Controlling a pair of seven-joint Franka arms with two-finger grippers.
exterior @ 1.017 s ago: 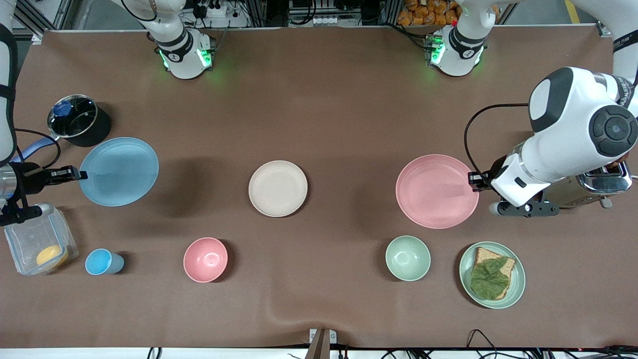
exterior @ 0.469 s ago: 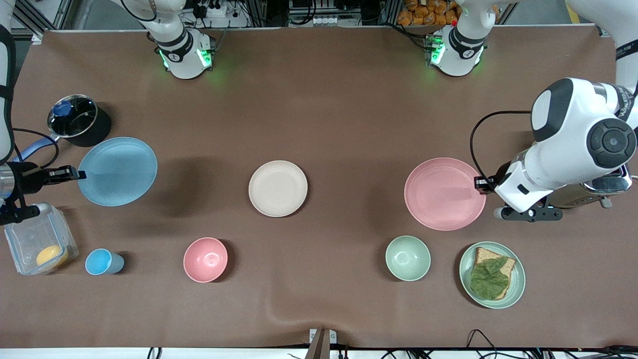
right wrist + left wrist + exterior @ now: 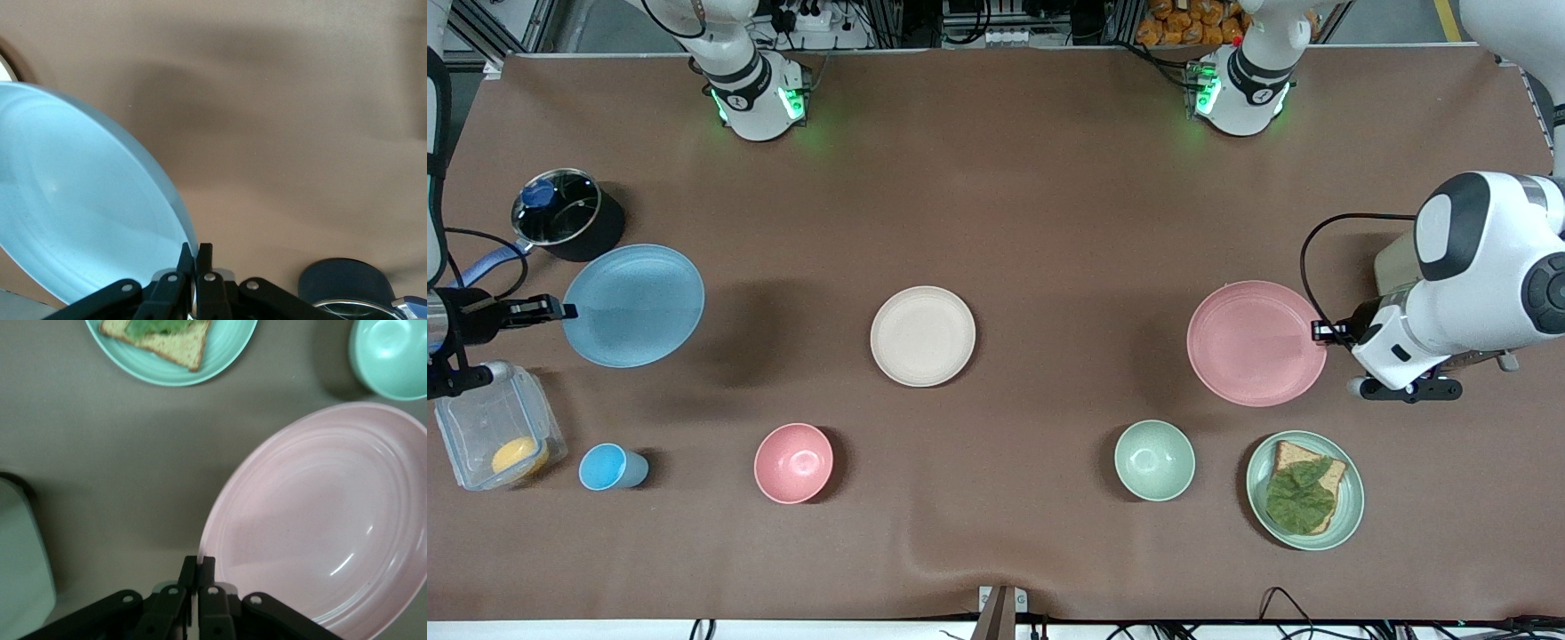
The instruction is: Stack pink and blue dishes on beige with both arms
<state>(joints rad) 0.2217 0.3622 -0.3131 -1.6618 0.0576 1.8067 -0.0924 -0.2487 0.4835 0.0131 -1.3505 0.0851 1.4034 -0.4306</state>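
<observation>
The cream-beige plate lies flat in the middle of the table. My right gripper is shut on the rim of the light blue plate, holding it above the cloth at the right arm's end; the right wrist view shows the blue plate with the gripper pinching its edge. My left gripper is shut on the rim of the pink plate, which hangs over the table toward the left arm's end. In the left wrist view the pink plate tilts away from the gripper.
A black pot stands beside the blue plate. Near the front edge sit a clear box, a blue cup, a pink bowl, a green bowl and a green plate with bread and a leaf.
The left gripper has carried the pink plate toward the left arm's end, away from the beige plate. The blue plate has drifted slightly toward the right arm's end.
</observation>
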